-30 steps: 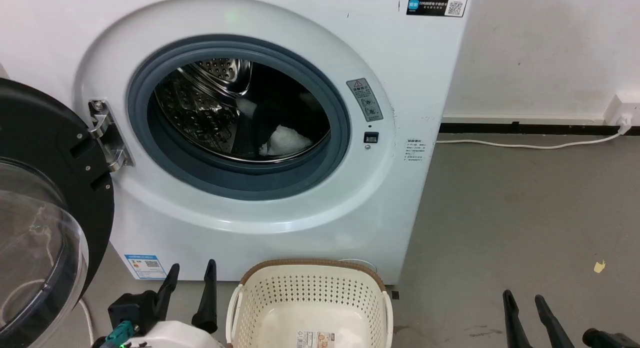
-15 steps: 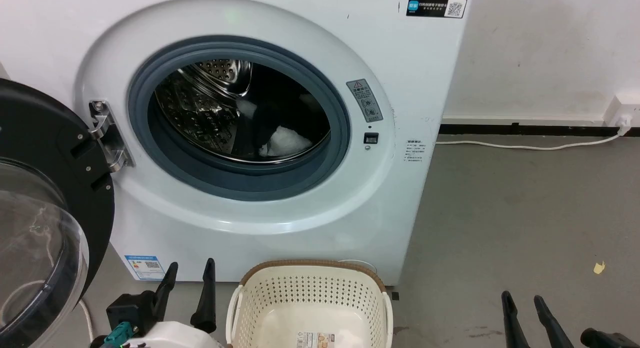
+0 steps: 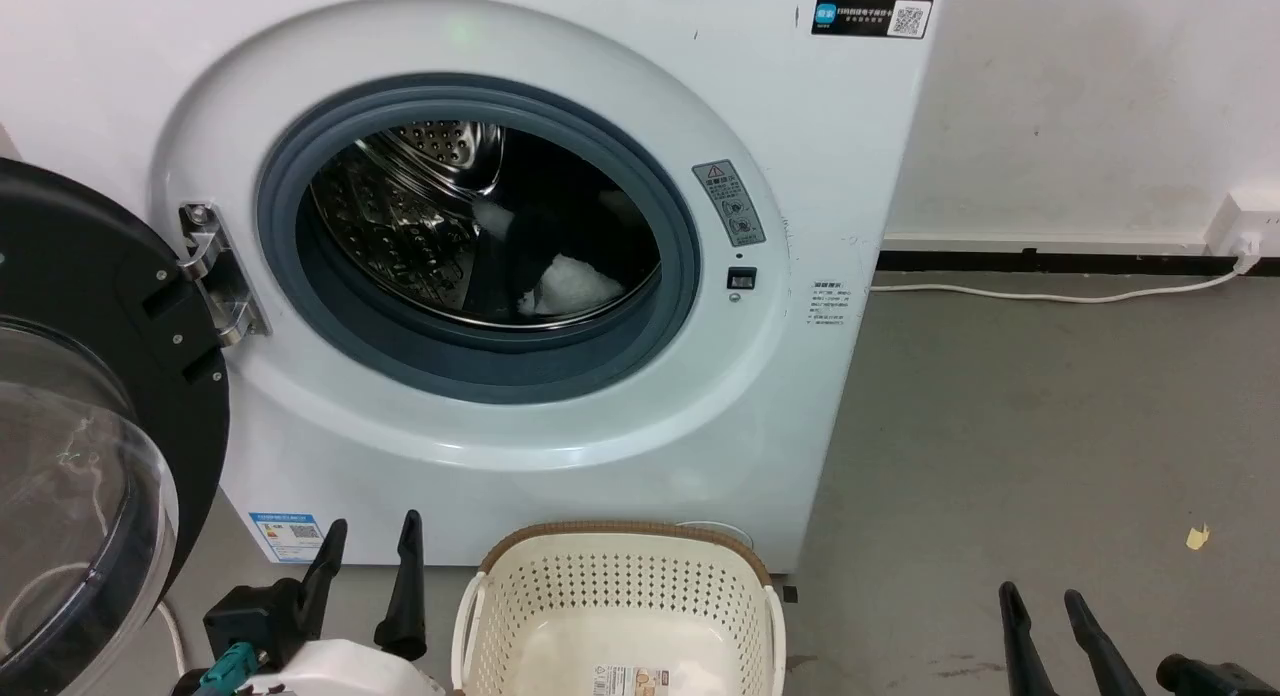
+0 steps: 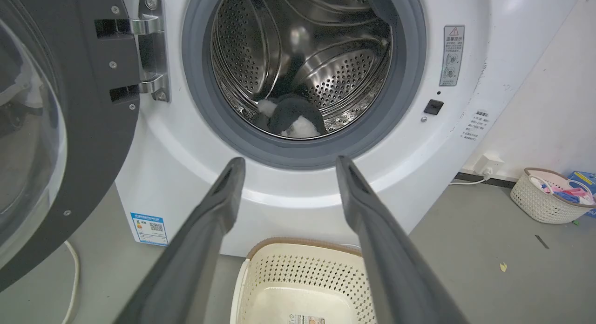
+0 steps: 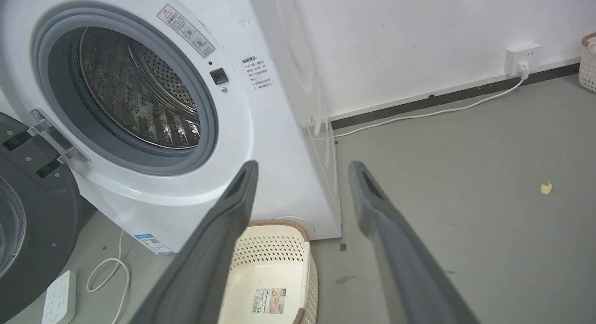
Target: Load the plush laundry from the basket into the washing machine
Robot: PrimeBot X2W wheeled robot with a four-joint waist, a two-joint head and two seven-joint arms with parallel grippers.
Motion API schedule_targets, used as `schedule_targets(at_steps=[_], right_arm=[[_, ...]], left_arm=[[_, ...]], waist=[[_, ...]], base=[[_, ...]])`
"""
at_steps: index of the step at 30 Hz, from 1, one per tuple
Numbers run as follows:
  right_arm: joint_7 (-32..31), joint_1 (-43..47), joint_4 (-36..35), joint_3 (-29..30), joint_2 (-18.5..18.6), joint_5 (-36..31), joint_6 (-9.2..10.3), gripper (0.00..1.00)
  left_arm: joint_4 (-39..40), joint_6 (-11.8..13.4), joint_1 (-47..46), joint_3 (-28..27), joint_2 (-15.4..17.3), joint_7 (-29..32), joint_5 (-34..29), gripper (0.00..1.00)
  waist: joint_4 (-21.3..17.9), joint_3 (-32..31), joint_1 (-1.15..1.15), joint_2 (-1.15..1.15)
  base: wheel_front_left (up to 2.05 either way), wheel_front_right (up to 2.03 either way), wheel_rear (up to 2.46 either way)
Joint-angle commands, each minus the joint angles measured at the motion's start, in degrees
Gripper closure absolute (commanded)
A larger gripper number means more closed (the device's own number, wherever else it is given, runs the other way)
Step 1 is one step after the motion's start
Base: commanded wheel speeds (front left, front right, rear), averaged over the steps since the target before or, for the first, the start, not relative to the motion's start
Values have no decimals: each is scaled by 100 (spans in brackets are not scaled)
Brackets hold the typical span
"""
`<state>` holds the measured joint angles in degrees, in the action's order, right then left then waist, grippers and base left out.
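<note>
The door [image 3: 100, 306] hangs open left of the basket [image 3: 620, 532]; a white cable [image 3: 1050, 295] trails along the floor [image 3: 1000, 426]. The left gripper [image 3: 374, 521] and right gripper [image 3: 1038, 592] gape empty.

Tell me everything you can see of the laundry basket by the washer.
The basket is cream plastic, oval, with diamond-perforated walls, a brown woven-look rim and white side handles. It stands upright on the grey floor just before the washing machine; whether they touch is unclear. What shows of its inside holds only a label sticker on the bottom.
</note>
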<state>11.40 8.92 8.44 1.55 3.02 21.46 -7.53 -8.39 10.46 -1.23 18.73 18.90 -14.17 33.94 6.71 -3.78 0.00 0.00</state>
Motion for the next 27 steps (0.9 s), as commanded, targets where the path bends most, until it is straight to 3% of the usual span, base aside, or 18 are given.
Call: schedule_targets(at_steps=[1,3,4,27], right_arm=[[-11,68,-32,-10,-14,-36,4,0],[-12,69,-36,-12,-14,-37,4,0],[-13,69,-38,-12,-14,-38,4,100],[-167,-130,-125,-25,-1,-308,1,100]], left_arm=[[38,12,68,-28,-3,-35,-4,0],[43,15,69,-24,0,-39,-17,0],[45,27,65,-21,3,-40,-34,100],[139,-149,18,-270,-231,206,-492,100]], waist=[[-4,-1,0,0],[-6,0,0,0],[-5,2,0,0],[-104,54,0,0]], base=[[0,0,0],[0,0,0],[0,0,0],[0,0,0]])
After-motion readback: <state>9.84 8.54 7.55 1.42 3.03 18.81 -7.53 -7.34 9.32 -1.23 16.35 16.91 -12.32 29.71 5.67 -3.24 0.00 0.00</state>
